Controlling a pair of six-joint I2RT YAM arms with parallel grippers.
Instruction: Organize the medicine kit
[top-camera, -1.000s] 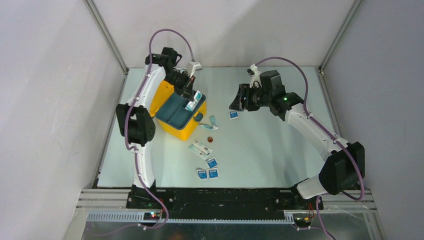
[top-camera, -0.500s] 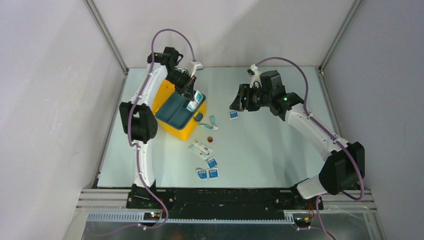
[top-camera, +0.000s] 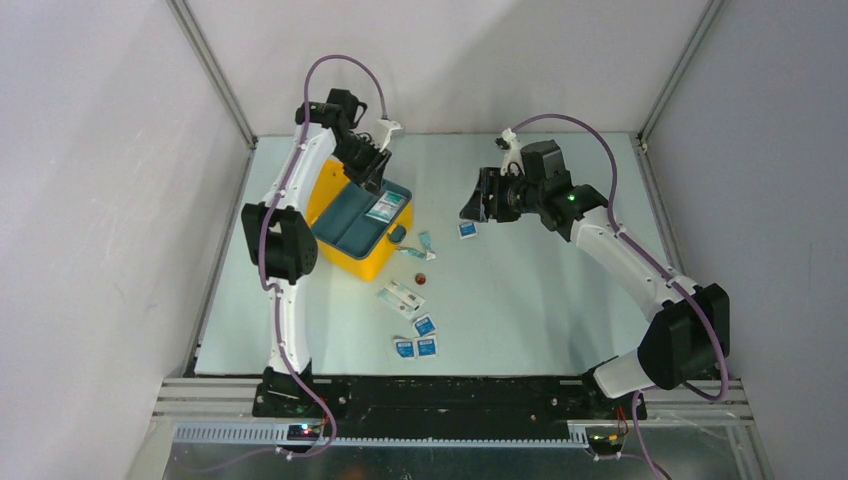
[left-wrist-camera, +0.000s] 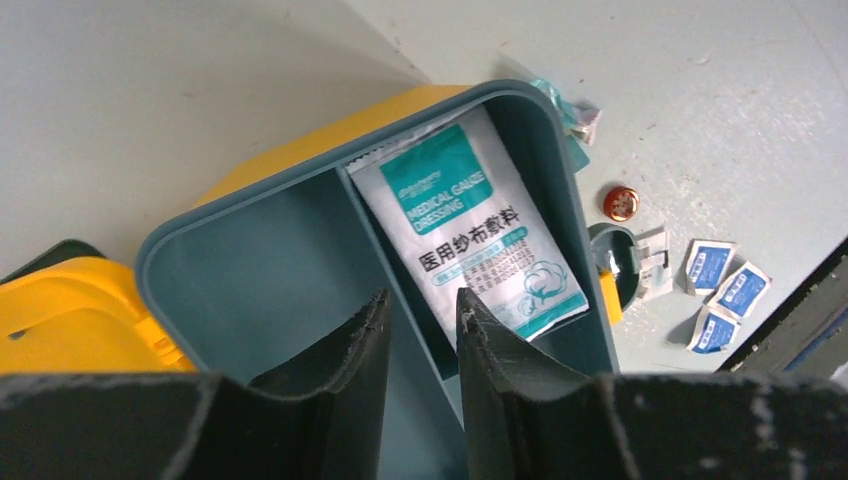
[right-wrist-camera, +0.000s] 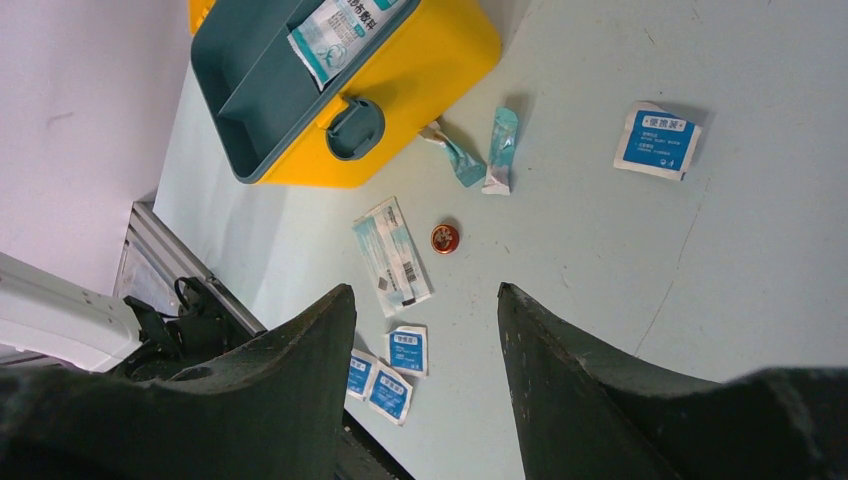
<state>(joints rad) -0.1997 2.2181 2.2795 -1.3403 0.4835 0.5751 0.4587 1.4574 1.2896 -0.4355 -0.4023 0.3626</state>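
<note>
The yellow medicine kit (top-camera: 368, 262) stands open at the left, with a dark teal divided tray (top-camera: 345, 215) seated in it. A white and teal gauze packet (top-camera: 386, 207) lies flat in the tray's right compartment; it also shows in the left wrist view (left-wrist-camera: 470, 235). My left gripper (top-camera: 368, 172) hovers over the tray's far edge, jaws slightly apart and empty (left-wrist-camera: 422, 300). My right gripper (top-camera: 478, 205) is open and empty above the table, near a blue wipe sachet (top-camera: 467, 229). The kit also shows in the right wrist view (right-wrist-camera: 430, 70).
Loose on the table right of the kit lie two teal sachets (top-camera: 425, 245), a small red round thing (top-camera: 421, 278), a long white packet (top-camera: 401, 298) and four blue wipe sachets (top-camera: 418, 340). The kit's yellow lid (left-wrist-camera: 60, 310) lies open behind it.
The gauze packet, held upright by my left gripper before, now lies flat in the tray. The left gripper has let go and drawn back. The right arm has not moved.
</note>
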